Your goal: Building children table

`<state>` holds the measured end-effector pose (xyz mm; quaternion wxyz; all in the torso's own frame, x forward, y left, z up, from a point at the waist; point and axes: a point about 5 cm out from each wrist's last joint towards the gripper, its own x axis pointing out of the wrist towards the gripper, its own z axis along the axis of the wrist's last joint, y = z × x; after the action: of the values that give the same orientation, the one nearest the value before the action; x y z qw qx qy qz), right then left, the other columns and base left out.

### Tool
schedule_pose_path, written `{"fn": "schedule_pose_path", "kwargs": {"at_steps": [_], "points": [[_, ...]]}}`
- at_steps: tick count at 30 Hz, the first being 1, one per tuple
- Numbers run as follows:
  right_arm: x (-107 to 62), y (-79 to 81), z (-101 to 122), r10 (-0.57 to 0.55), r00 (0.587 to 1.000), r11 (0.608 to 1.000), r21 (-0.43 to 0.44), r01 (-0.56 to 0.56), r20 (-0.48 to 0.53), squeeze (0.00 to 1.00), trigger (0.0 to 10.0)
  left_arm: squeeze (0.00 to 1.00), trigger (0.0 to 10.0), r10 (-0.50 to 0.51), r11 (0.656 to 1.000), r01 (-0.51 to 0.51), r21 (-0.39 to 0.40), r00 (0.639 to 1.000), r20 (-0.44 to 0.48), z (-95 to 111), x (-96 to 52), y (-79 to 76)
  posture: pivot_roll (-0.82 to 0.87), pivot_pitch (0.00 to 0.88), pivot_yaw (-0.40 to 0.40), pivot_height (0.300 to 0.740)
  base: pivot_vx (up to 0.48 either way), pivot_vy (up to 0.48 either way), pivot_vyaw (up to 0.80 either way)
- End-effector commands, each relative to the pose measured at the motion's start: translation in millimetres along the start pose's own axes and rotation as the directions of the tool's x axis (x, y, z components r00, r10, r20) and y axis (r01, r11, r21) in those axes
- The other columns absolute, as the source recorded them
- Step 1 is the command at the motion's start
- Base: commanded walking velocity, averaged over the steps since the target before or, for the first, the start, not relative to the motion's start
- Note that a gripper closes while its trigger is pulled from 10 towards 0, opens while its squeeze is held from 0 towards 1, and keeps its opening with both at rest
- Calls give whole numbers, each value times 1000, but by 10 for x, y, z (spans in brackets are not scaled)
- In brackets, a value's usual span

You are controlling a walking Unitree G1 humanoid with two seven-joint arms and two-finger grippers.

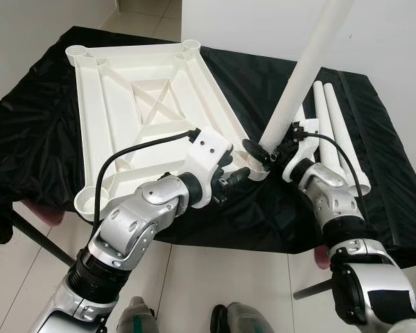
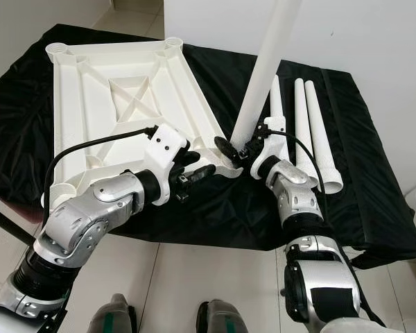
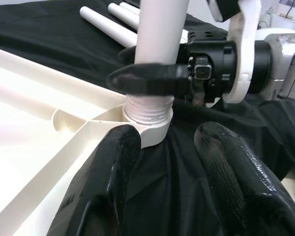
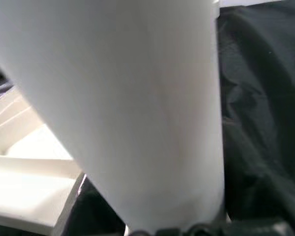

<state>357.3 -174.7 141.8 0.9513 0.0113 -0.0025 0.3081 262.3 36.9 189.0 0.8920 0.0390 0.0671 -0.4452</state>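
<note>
A white tabletop [image 1: 145,97] lies upside down on the black cloth. At its near right corner a white leg [image 1: 301,76] stands tilted, its threaded end [image 3: 147,105] sitting in the corner socket [image 3: 150,123]. My right gripper [image 1: 265,149] is shut on the leg just above the socket; one of its fingers [image 3: 147,78] crosses the leg's base. My left gripper [image 3: 167,140] is open right before that corner, its fingertips spread on either side of the socket and touching nothing. The leg's upper end runs out of view.
Three spare white legs [image 1: 333,125] lie side by side on the cloth to the right of the corner. The cloth-covered table [image 1: 28,125] ends just before my body. A dark bar [image 1: 35,239] slants under its left edge. My feet [image 1: 236,320] stand on pale tiles.
</note>
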Motion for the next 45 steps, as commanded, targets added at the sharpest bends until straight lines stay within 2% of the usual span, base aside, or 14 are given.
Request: {"fn": "schedule_pose_path", "kwargs": {"at_steps": [1, 15, 22, 23, 24, 25, 27, 28, 31, 34, 35, 36, 38, 45], "points": [[-14, -12, -17, 3, 1000, 1000, 17, -3, 0, 0, 0, 0, 10000, -47, 999, 47, 8, 999, -4, 4, -17, -50, 16, 30, -72, 740, 0, 0, 0], [-24, 86, -41, -15, 998, 1000, 27, 13, 63, 0, 0, 0, 10000, -43, 999, 44, 12, 998, -36, -76, -21, -43, 11, 37, -70, 740, 0, 0, 0], [26, 161, -76, -124, 992, 992, 28, 123, 38, 0, 0, 0, 10000, -47, 999, 47, 15, 998, -39, -74, -23, -44, 11, 36, -72, 740, 0, 0, 0], [37, 175, -82, -170, 985, 985, 40, 168, 35, 0, 10000, 0, 10000, -47, 999, 48, 14, 998, -39, -76, -24, -46, 11, 39, -72, 740, 0, 0, 0], [37, 175, -82, -170, 985, 985, 40, 168, 35, 0, 10000, 0, 10000, -47, 999, 48, 14, 998, -39, -76, -24, -46, 11, 39, -72, 740, 0, 0, 0], [47, 185, -96, -226, 974, 973, 45, 226, 15, 0, 7255, 0, 10000, -48, 999, 48, 14, 998, -39, -77, -26, -49, 14, 38, -75, 740, 0, 0, 0], [52, 190, -105, -264, 965, 964, 46, 264, 1, 0, 7255, 0, 10000, -48, 999, 48, 14, 998, -39, -79, -26, -50, 14, 38, -75, 740, 0, 0, 0], [55, 198, -95, -305, 952, 951, 57, 304, 8, 0, 10000, 0, 10000, -48, 999, 49, 13, 998, -39, -80, -27, -53, 14, 38, -75, 740, 0, 0, 0], [54, 237, -75, -397, 917, 914, 100, 393, 23, 0, 10000, 0, 10000, -50, 999, 50, 12, 998, -40, -81, -30, -59, 17, 36, -78, 740, 0, 0, 0], [24, 342, -57, -549, 835, 835, 86, 544, 43, 0, 10000, 0, 10000, -52, 999, 53, 12, 998, -40, -83, -29, -64, 19, 30, -81, 740, 0, 0, 0], [24, 342, -57, -549, 835, 835, 86, 544, 43, 0, 10000, 0, 10000, -52, 999, 53, 12, 998, -40, -83, -29, -64, 19, 30, -81, 740, 0, 0, 0], [-6, 421, -81, -619, 784, 783, 102, 613, 38, 0, 10000, 0, 10000, -54, 998, 55, 13, 998, -39, -80, -24, -68, 20, 28, -79, 740, 0, 0, 0], [-19, 469, -102, -642, 766, 764, 108, 636, 34, 0, 10000, 0, 10000, -55, 998, 56, 13, 998, -38, -79, -22, -71, 21, 25, -78, 740, 0, 0, 0], [8, 592, -91, -602, 798, 797, 83, 598, 36, 0, 10000, 0, 10000, -66, 998, 67, 17, 997, -39, -77, -15, -80, 13, 18, -76, 740, 0, 0, 0]]}}
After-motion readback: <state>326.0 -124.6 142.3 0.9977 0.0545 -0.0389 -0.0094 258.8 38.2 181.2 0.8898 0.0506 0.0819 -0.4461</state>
